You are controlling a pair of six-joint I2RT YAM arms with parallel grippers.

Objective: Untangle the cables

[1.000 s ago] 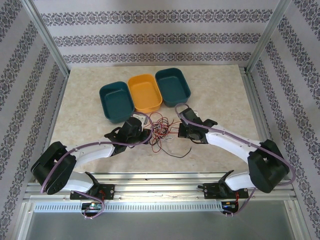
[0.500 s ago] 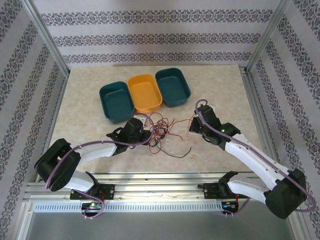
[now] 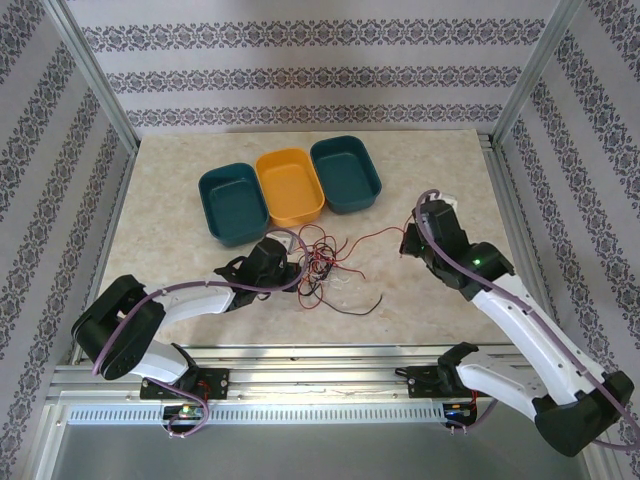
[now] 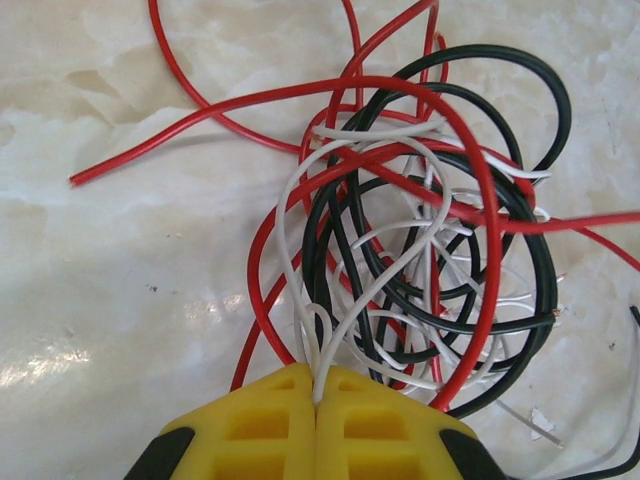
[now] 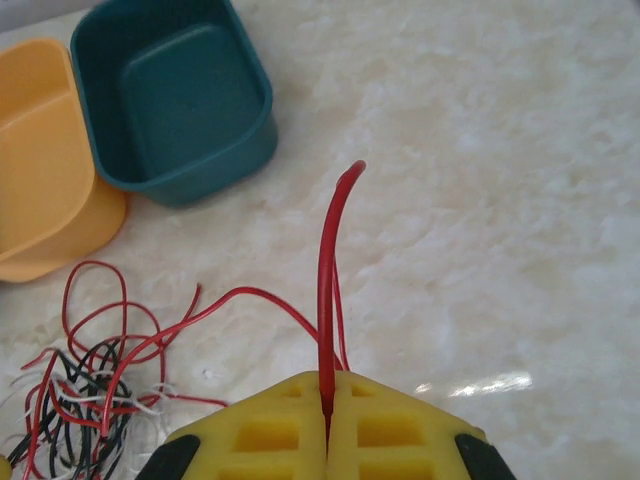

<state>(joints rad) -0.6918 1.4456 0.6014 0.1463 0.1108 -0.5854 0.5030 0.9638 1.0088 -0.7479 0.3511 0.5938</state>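
Currently both end effectors are closed fully, each with one strand pinched between its fingertips. The left end effector [image 4: 316, 395] is clamped on a white cable [image 4: 316, 365] at the near edge of the tangle [image 3: 320, 262], which lies on the worktop [image 3: 180, 260] at the centre of the top view, just below the trays [image 3: 232, 205]. The right end effector [image 5: 327, 390] is clamped on a red cable [image 5: 325, 280]. Its free end stands up past the fingertips, and its other run is drawn out toward the tangle at the lower left of the right wrist view.

Trouble is judged likely if the red cable is pulled further. It is threaded through black and white loops, so a knot could be tightened rather than freed. The slick white cable could also slip from the left grip, and the whole tangle would then be dragged along.

The cables are thin, round and glossy, with springy curls. The worktop is pale, marbled and faintly reflective. The trays are smooth plastic with rounded corners, two teal and one yellow. The fingertips are yellow and moulded with square pockets.
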